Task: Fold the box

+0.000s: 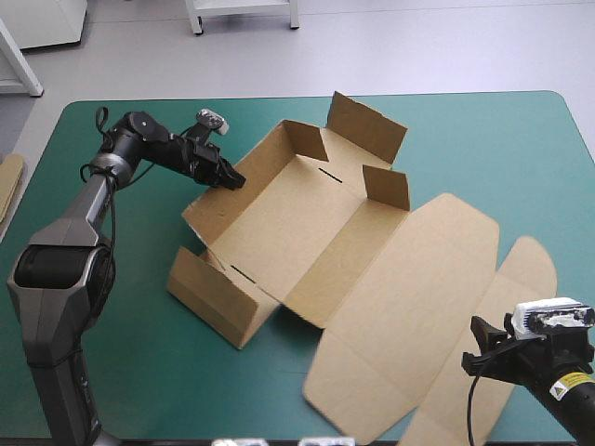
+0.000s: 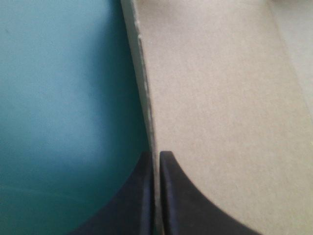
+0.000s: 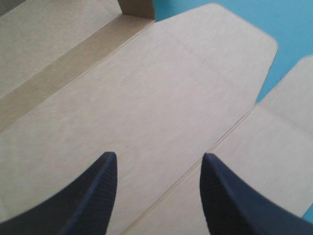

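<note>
You are looking at a table (image 1: 186,372) under a teal-green cover that spreads smooth and flat, with rounded corners on its far side. At its left edge you can see a strip of spare brown board (image 1: 9,186), only partly in view, just beyond the cover.

The worktop (image 1: 465,139) carries a teal-green cover. One brown box (image 1: 307,223) lies on it, with its raised walls at the left fingers (image 2: 181,196) and its flat lid panels ahead of the right fingers (image 3: 93,200). More board (image 1: 9,181) shows behind the left fingers, at the worktop edge.
</note>
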You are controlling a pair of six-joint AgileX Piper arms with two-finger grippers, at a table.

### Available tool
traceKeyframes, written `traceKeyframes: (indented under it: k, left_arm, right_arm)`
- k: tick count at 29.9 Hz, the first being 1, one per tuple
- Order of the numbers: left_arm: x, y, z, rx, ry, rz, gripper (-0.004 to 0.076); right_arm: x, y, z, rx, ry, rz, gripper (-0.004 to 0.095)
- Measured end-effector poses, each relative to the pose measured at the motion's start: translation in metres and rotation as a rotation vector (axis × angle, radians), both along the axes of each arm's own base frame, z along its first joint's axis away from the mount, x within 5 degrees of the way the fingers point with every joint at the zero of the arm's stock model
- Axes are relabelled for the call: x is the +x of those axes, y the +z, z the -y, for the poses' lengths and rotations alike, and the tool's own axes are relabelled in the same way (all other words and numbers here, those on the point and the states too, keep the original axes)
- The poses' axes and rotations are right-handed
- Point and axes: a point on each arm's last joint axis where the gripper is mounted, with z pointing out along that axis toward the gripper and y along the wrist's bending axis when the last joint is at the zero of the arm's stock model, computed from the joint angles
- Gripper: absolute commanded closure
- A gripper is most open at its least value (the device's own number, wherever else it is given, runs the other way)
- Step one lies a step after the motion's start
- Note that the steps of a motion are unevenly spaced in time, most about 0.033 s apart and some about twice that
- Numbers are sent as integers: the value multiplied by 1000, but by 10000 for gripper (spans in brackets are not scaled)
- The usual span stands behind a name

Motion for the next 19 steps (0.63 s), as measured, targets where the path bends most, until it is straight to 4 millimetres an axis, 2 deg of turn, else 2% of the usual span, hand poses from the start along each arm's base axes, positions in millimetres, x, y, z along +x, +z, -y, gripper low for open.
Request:
traceKeyframes:
  k: [4,9,14,19]
  left_arm:
    - [6,33,16,151,-127,186,732]
    - [8,63,42,298,-301,437,732]
    - [8,74,79,464,-380,653,732]
    - [0,76,112,588,-422,746,733]
  right_arm:
    - [0,0,0,0,0,1,422]
    - [1,1,0,3,-2,11,422]
    - [3,4,1,4,-10,46,422]
    - [12,3,3,-30,-43,13,422]
